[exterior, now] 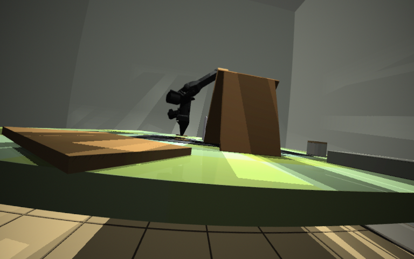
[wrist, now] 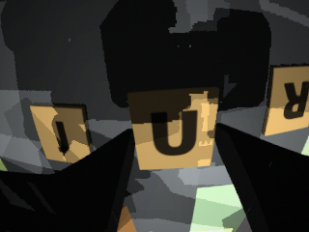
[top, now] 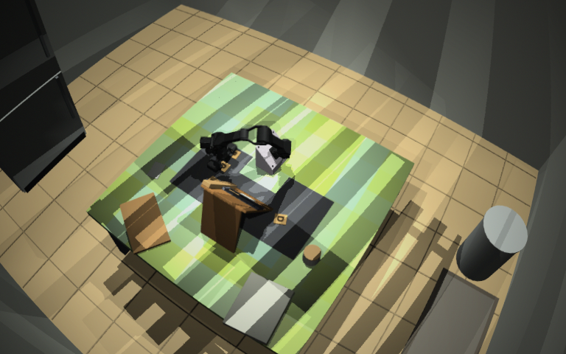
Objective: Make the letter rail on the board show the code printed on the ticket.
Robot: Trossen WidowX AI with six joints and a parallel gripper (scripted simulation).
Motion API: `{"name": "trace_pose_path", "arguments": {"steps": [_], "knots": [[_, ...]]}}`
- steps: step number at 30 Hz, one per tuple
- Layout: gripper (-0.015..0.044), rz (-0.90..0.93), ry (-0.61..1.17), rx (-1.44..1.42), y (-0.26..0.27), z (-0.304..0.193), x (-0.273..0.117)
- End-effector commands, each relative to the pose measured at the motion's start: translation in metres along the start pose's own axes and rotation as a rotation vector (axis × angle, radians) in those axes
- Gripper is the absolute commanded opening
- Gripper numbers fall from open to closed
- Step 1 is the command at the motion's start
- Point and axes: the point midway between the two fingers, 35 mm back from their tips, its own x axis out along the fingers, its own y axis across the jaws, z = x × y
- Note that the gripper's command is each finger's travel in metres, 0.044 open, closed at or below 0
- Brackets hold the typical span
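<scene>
My gripper (exterior: 181,134) (wrist: 174,131) is shut on the U tile (wrist: 159,157), low at the dark mat. A tile that looks like a J (wrist: 48,126), partly shadowed, lies to its left in the wrist view, and the R tile (wrist: 277,116) to its right, its letter upside down. The D tile (top: 280,218) lies on the mat beyond the board. The wooden board (top: 219,223) (exterior: 250,113) stands on the counter with the letter rail along its slanted top; any letters in the rail cannot be made out. A small card (top: 157,171), perhaps the ticket, lies left of the mat, unreadable.
A flat wooden slab (top: 145,223) (exterior: 122,146) lies near the counter's edge. A grey slab (top: 259,307) (exterior: 372,163) lies at the front edge. A short round block (top: 312,254) (exterior: 316,149) stands right of the mat (top: 310,200). The arm's pale base block (top: 267,160) is behind the board.
</scene>
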Motion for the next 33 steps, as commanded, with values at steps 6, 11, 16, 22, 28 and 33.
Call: {"name": "trace_pose_path", "arguments": {"steps": [6,11,16,22,28,33], "knots": [[0.0000,-0.004,-0.001,-0.003,0.000,0.000,-0.008],[0.0000,-0.004,-0.001,-0.003,0.000,0.000,-0.012],[0.0000,0.004,-0.026,-0.021,0.005,0.000,-0.017],[0.0000,0.024,-0.129,-0.106,0.024,-0.003,-0.038],[0.0000,0.047,-0.231,-0.191,0.043,-0.009,-0.060],[0.0000,0.068,-0.315,-0.262,0.058,-0.016,-0.078]]}}
